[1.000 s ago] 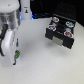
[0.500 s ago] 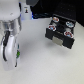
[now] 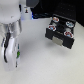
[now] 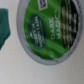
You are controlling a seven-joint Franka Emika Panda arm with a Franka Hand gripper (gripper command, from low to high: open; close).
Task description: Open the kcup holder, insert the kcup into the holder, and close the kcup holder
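The kcup (image 4: 47, 30) fills the wrist view from very close, its round green-patterned top facing the camera. In the exterior view only a small green spot of the kcup (image 3: 18, 52) shows, right beside the lower end of my gripper (image 3: 14, 54) at the exterior view's left. My fingers are blurred, so I cannot tell whether they touch the pod. The kcup holder (image 3: 66, 11), a black boxy unit, stands at the exterior view's right. Its sliding tray (image 3: 61, 39) is pulled out toward the front, well apart from my gripper.
Several red- and light-topped pods (image 3: 67, 34) sit in the tray's round slots. A blurred teal-green shape (image 4: 6, 30) lies beside the kcup in the wrist view. The white arm (image 3: 11, 20) covers the exterior view's left side.
The arm has come down and a little toward the front over the last second. The holder and its pulled-out tray have not moved.
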